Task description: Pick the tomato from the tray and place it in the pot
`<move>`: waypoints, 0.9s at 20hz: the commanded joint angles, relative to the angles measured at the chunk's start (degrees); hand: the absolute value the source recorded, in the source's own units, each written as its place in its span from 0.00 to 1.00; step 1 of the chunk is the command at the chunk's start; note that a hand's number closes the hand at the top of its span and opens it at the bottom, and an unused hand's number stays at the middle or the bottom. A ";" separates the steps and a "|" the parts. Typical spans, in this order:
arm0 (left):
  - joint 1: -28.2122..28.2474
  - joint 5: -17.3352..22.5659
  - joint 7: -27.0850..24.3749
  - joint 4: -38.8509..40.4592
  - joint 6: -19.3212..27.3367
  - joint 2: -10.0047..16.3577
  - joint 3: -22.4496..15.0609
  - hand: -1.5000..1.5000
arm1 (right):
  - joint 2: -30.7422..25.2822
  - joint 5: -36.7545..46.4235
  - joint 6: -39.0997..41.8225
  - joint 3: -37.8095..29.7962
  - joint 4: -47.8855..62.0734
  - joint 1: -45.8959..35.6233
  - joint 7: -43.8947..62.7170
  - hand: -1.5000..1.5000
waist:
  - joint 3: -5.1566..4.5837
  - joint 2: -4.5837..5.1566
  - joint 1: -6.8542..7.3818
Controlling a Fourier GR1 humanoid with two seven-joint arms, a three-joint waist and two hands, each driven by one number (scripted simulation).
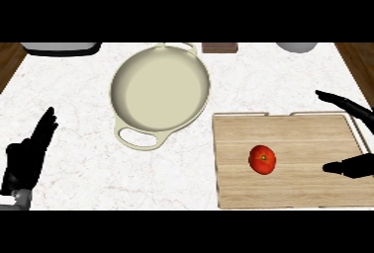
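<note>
A white marbled table (73, 104) fills most of the frame, with strips of brown wood showing past its left and right edges. A cream oval pot (161, 91) with a loop handle at each end stands in the upper middle of the frame, its long side running from the top edge down toward the lower left. To its lower right, just beside its right rim, a wooden tray (306, 141) lies flat and takes up the lower right of the frame; a pale rail runs along its upper and right edges.

The tomato (263, 159) rests on the tray, a little left of the tray's middle, red with a small dark stem spot. It is well apart from the pot and touches neither hand.

The right hand (353, 167) comes in from the right edge of the frame, over the tray's right side. It is spread wide, the fingers (349, 105) stretched toward the upper left and the thumb pointing left toward the tomato, with a clear gap between thumb tip and tomato. It holds nothing.

The left hand (25, 158) shows at the lower left, over bare table, fingers straight and pointing up, holding nothing.

Along the top edge sit a pale grey object (62, 48) at the upper left, a small brown block (220, 47) above the pot, and a rounded grey object (296, 47) further right; all are cut off by the frame.
</note>
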 commanded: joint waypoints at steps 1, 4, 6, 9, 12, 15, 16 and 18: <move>-2.32 0.64 3.23 -1.03 -1.47 1.03 1.46 0.50 | -1.09 3.43 4.64 3.32 -2.76 -5.60 9.73 0.00 | -0.04 0.08 0.50; -0.26 0.64 1.71 -1.08 -2.09 1.05 2.30 0.50 | -2.29 3.05 9.97 5.11 -8.11 -7.83 16.94 0.00 | -0.08 0.01 0.37; -2.11 -1.06 5.54 -2.87 0.02 -0.19 0.50 0.50 | -4.02 3.35 14.16 6.53 -9.53 -9.74 20.76 0.00 | -0.06 0.03 0.24; 1.49 -0.74 1.96 -2.73 -1.27 -0.93 -0.17 0.50 | -3.27 9.09 16.92 13.92 -12.44 -12.38 29.54 0.00 | -0.16 -0.07 1.34; -2.24 -1.29 2.16 -0.47 -1.18 -0.86 1.00 0.50 | -1.38 10.79 22.80 17.60 -10.93 -16.69 34.92 0.00 | -0.13 0.27 1.09; -0.33 -2.42 0.56 0.68 -1.15 -1.37 0.87 0.50 | 2.26 9.03 29.07 19.84 -10.09 -19.66 41.32 0.00 | -0.10 0.24 0.99; 1.96 -2.20 1.99 -3.81 -0.62 -1.50 0.35 0.50 | 1.46 6.41 33.05 18.57 -11.52 -22.23 44.80 0.00 | -0.09 0.00 1.25; 0.79 -1.82 3.88 -3.80 -2.61 -0.18 1.46 0.50 | 6.47 7.23 33.33 19.94 -11.13 -21.46 48.20 0.00 | -0.03 0.04 0.67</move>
